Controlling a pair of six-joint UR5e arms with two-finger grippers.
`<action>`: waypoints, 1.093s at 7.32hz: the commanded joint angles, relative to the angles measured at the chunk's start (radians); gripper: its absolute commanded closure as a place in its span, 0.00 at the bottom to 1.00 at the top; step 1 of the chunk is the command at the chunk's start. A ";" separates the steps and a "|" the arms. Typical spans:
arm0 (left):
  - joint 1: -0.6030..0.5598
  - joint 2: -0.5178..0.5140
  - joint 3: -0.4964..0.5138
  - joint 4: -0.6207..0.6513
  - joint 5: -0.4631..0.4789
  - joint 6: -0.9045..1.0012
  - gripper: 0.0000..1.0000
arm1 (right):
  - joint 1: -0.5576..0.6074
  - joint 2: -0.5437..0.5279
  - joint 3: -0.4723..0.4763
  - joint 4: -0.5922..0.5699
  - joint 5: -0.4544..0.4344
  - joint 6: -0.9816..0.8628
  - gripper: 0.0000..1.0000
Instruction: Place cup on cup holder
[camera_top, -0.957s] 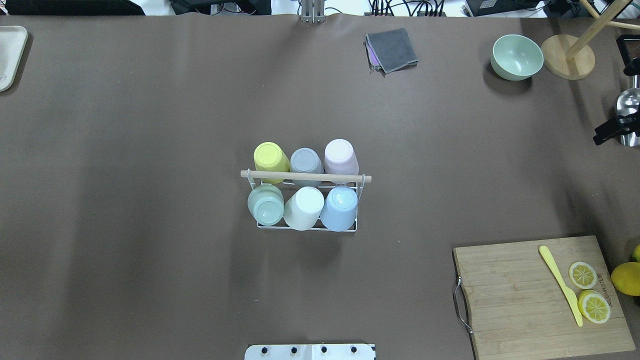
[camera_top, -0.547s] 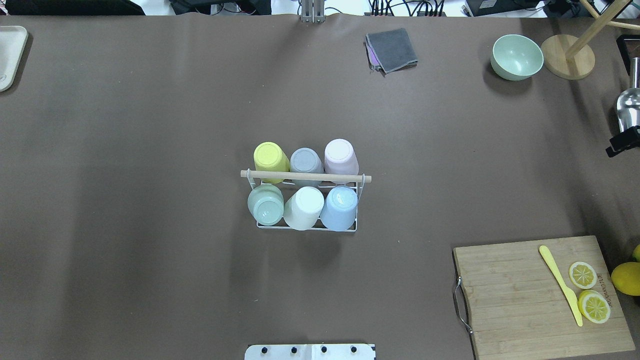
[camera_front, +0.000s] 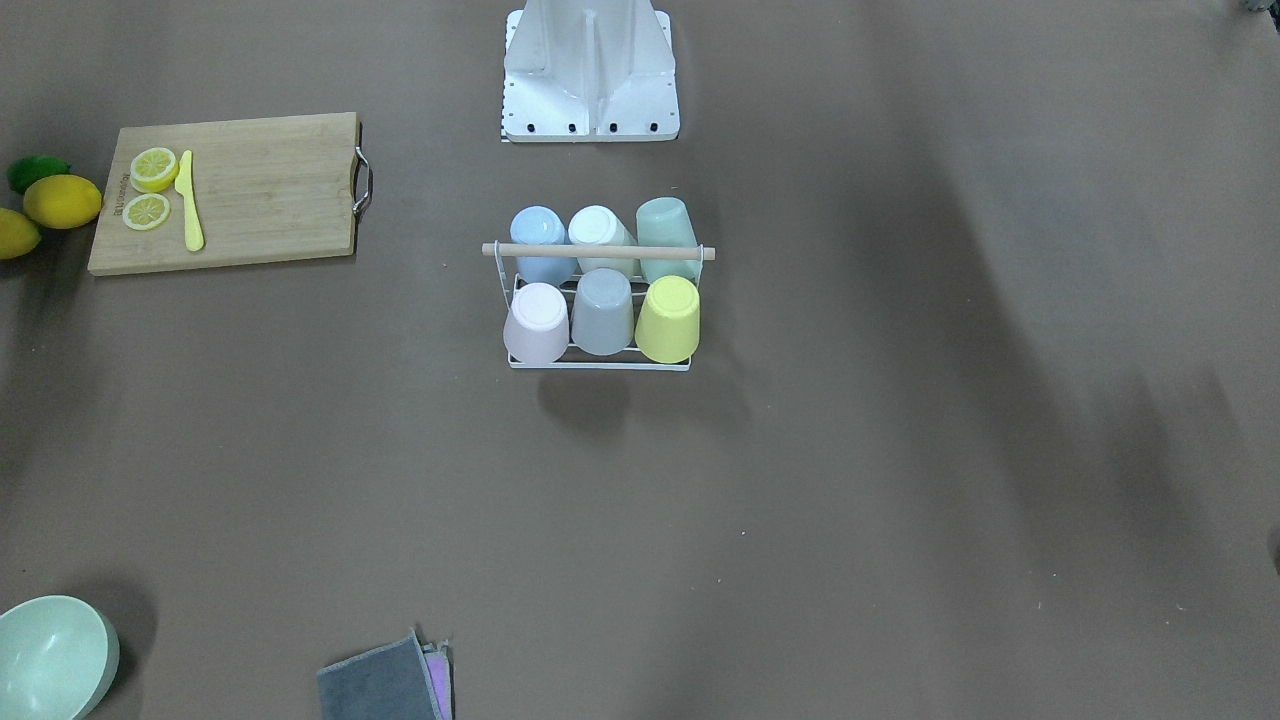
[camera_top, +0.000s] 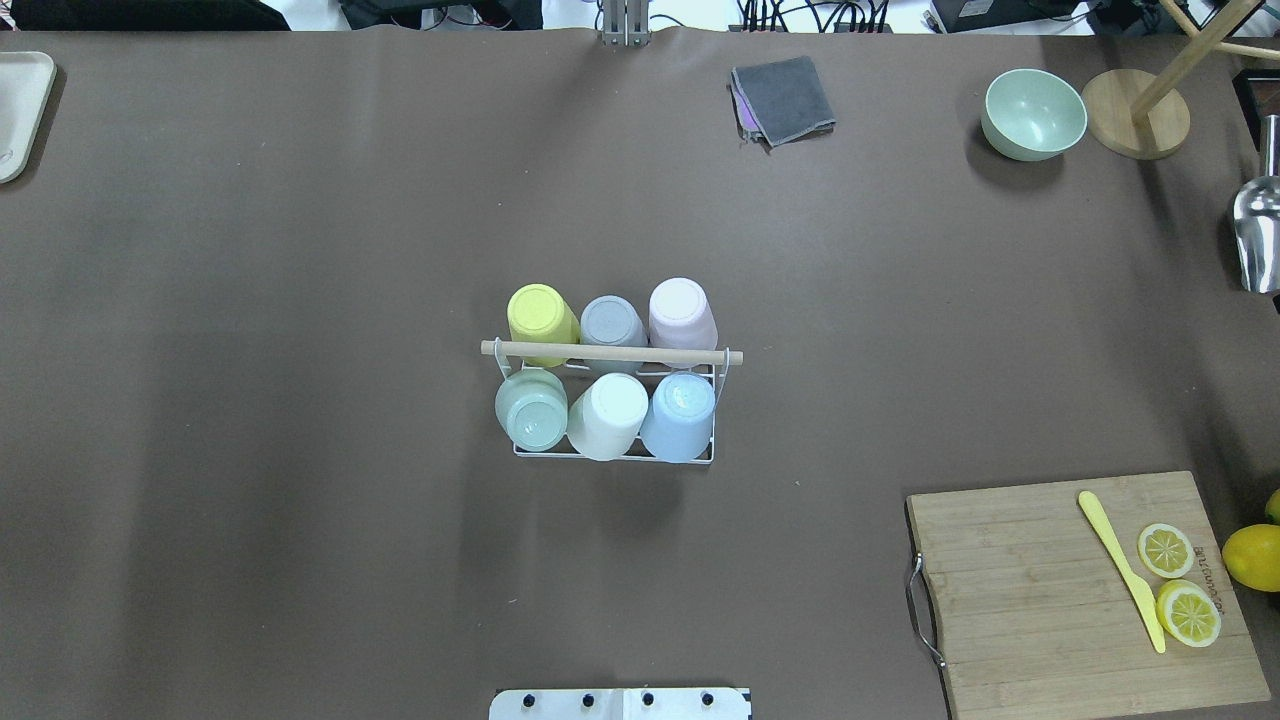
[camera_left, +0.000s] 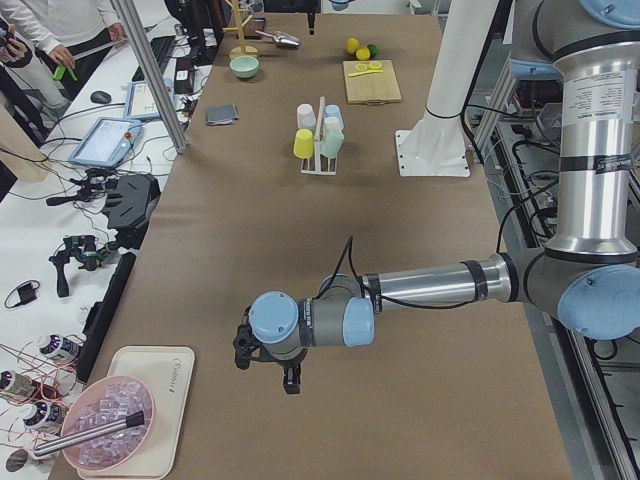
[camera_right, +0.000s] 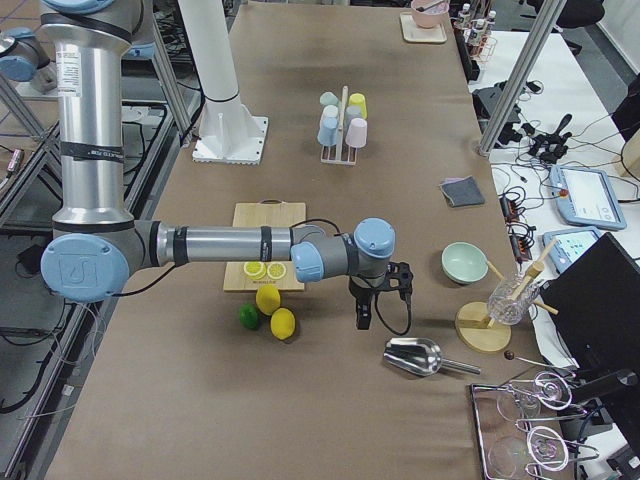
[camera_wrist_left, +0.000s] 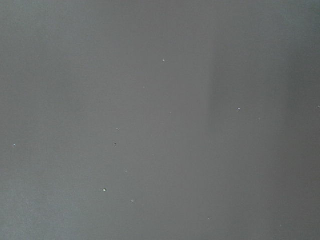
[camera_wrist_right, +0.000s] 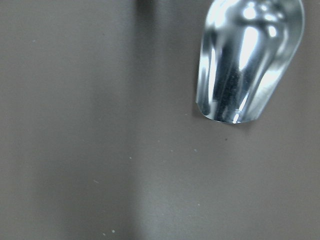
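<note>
The cup holder (camera_top: 611, 352), a white wire rack with a wooden rod on top, stands at the table's middle; it also shows in the front view (camera_front: 598, 251). Several cups sit upside down on it, among them yellow (camera_top: 541, 318), pink (camera_top: 682, 310) and blue (camera_top: 679, 415). My left gripper (camera_left: 290, 382) hangs over bare table far to the left of the rack. My right gripper (camera_right: 361, 318) hangs far to the right, beside a metal scoop (camera_right: 415, 355). Both show only in the side views, and both are open.
The metal scoop (camera_top: 1258, 235) lies at the right edge and shows in the upper right of the right wrist view (camera_wrist_right: 250, 60). A green bowl (camera_top: 1033, 113), a wooden stand (camera_top: 1135, 112) and a grey cloth (camera_top: 785, 100) sit at the far side. A cutting board (camera_top: 1040, 600) holds lemon slices and a yellow knife.
The right gripper's black part at the overhead view's right edge has moved out of that view, and the scoop now shows uncovered. The rack and cups have not moved.
</note>
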 joint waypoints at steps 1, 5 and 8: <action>0.000 0.008 -0.004 0.000 0.001 0.002 0.02 | 0.035 -0.063 0.016 0.007 -0.002 -0.018 0.01; -0.001 0.017 -0.028 0.000 0.001 -0.003 0.02 | 0.058 -0.077 0.074 0.010 0.001 -0.010 0.01; 0.000 0.041 -0.048 0.000 0.002 -0.001 0.02 | 0.070 -0.077 0.091 -0.004 0.037 -0.007 0.01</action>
